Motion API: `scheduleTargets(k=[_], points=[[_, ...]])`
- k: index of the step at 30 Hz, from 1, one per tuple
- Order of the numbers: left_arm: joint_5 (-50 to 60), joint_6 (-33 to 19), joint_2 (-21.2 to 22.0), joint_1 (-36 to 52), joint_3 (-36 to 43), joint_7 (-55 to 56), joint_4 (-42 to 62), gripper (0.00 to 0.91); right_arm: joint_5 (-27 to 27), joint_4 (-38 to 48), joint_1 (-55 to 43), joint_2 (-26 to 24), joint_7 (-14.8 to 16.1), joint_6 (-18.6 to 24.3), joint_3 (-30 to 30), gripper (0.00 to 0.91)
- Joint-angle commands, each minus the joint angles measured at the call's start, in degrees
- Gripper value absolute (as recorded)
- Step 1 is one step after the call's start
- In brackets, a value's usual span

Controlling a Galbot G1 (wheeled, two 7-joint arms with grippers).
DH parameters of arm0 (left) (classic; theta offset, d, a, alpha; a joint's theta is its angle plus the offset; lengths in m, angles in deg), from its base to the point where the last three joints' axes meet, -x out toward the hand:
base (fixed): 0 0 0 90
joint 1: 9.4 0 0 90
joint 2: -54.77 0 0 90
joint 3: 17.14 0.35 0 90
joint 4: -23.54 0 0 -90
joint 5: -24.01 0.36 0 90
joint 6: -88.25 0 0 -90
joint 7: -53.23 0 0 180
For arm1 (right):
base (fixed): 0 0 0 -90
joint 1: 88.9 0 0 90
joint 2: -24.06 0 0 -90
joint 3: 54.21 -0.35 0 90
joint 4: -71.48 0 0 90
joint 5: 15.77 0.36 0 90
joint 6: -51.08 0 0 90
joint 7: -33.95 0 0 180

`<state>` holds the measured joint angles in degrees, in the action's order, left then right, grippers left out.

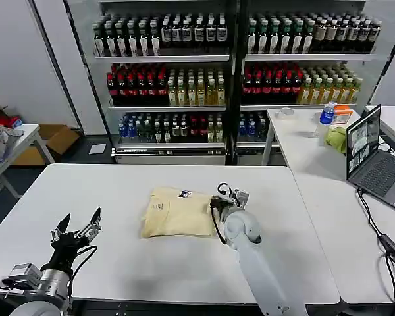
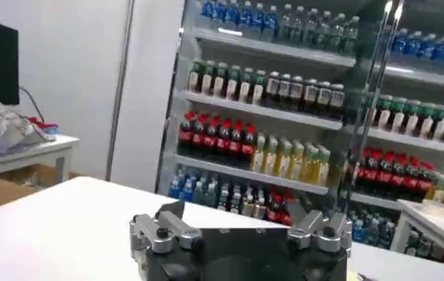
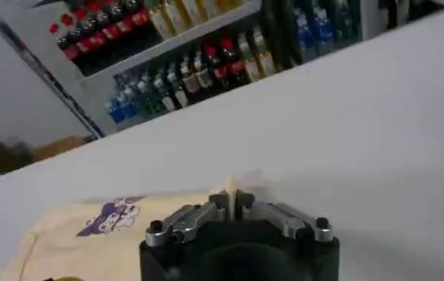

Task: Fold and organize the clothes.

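Nearest, at the table's front-left corner, the left gripper (image 1: 79, 220) is raised clear of the white tabletop (image 1: 118, 263), its two dark fingers spread wide apart with nothing between them. Farther in, near the table's middle, lies the T-shirt (image 1: 174, 212), folded into a soft, roughly rectangular pad of thin cream-yellow fabric. Its long axis runs left to right, and the small dark-and-white label (image 1: 185, 193) sits at the far edge. At the shirt's right edge the right gripper (image 1: 219, 191) has its fingers pressed together, pinching a small peak of the shirt's cloth. Beyond stand shelves of bottles (image 1: 184, 89).
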<state>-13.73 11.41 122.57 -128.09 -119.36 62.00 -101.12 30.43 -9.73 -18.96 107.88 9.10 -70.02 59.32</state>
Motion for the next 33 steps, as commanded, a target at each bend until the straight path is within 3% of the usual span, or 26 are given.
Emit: scheduleTargets(k=[1, 6, 12, 17, 22, 33], points=[[0.78, -0.02, 0.19, -0.09, 0.46, -0.03, -0.49, 0.907, -28.0, -11.91, 5.86, -7.72, 11.28, 15.16, 3.27, 0.907], [1.74, 0.08, 0.05, -0.12, 0.75, -0.54, -0.53, 0.907, -33.9, -20.37, 14.63, -13.2, 11.58, 21.16, -0.05, 0.907], [1.96, 0.4, -0.1, -0.25, 0.68, -1.3, -0.78, 0.907, -33.87, -30.28, 25.1, -17.16, 11.34, 21.48, -4.72, 0.907], [3.74, 0.48, 0.39, -0.02, 1.48, -1.71, -0.79, 0.907, -35.14, -34.89, 30.83, -18.29, 11.71, 21.01, -8.98, 0.907], [4.25, 0.35, 0.77, -0.17, 1.75, -2.22, -0.73, 0.907, -36.37, -37.05, 35.53, -18.13, 12.29, 23.34, -11.88, 0.907], [4.93, 0.45, 0.73, -0.34, 1.91, -2.45, -1.06, 0.907, -37.13, -39.36, 39.51, -17.13, 11.45, 22.95, -13.46, 0.907]])
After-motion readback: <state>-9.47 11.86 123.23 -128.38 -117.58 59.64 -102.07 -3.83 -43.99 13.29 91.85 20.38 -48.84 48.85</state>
